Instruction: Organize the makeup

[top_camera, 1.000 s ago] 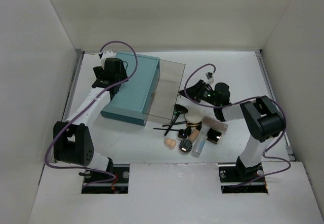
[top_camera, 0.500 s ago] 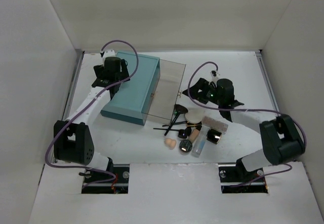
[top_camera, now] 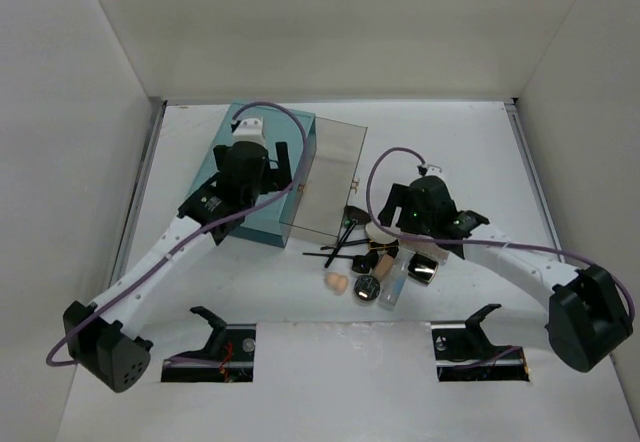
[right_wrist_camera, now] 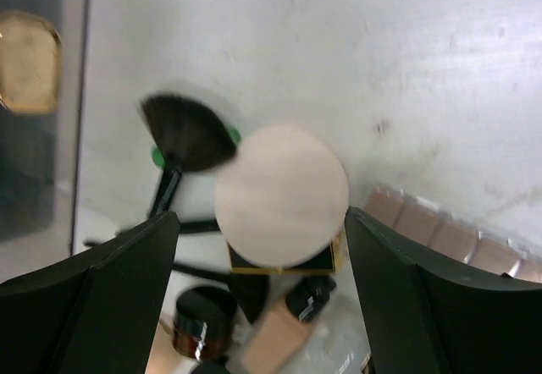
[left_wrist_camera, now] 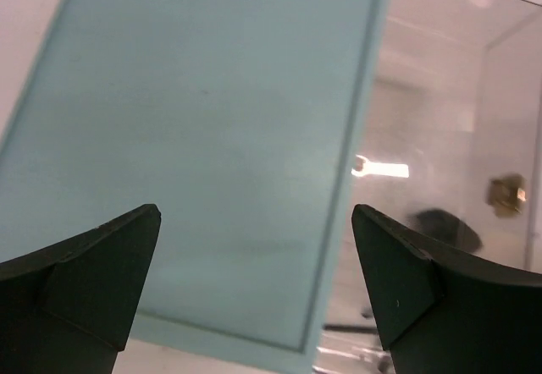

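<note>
I see my right arm stretched low toward the middle, the right gripper [right_wrist_camera: 261, 222] spread wide directly over the round white puff [right_wrist_camera: 281, 195] amid the makeup [top_camera: 383, 261], while the left gripper [left_wrist_camera: 256, 217] hangs equally wide above the teal box [left_wrist_camera: 195, 137].

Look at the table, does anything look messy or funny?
Yes. The makeup is heaped in a jumble near the large teal box. The round white puff sits on top of a black gold-edged compact, and the black-handled brushes lie crossed. Nothing looks spilled or broken.
</note>
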Available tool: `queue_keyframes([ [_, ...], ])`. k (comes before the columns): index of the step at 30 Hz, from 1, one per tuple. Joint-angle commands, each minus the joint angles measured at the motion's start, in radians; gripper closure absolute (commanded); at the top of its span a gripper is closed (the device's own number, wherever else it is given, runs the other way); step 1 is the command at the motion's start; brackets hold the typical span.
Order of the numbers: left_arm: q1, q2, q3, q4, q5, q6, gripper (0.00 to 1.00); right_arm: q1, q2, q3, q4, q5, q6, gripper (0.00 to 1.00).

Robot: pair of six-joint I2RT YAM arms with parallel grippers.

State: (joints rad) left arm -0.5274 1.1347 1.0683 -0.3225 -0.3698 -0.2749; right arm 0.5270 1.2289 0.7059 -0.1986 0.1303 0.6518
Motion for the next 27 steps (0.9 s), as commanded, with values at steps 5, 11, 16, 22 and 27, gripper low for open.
queue_keyframes([
  [5,-0.228,-0.032,-0.044,-0.177,-0.178,-0.131,0.00,0.127,-0.140,0.017,-0.324,0.127,0.092,0.21],
  [11,-0.334,-0.046,-0.030,-0.227,-0.205,-0.191,0.00,0.316,-0.215,-0.005,-0.565,0.144,0.328,0.29],
  [16,-0.385,-0.058,-0.037,-0.247,-0.221,-0.207,0.00,0.429,-0.168,-0.032,-0.601,0.129,0.479,0.37],
  [22,-0.389,-0.088,-0.047,-0.247,-0.224,-0.205,0.00,0.469,-0.098,-0.072,-0.602,0.164,0.591,0.35],
  [27,-0.386,-0.116,-0.056,-0.254,-0.225,-0.202,0.00,0.468,-0.054,-0.095,-0.483,0.210,0.605,0.41],
])
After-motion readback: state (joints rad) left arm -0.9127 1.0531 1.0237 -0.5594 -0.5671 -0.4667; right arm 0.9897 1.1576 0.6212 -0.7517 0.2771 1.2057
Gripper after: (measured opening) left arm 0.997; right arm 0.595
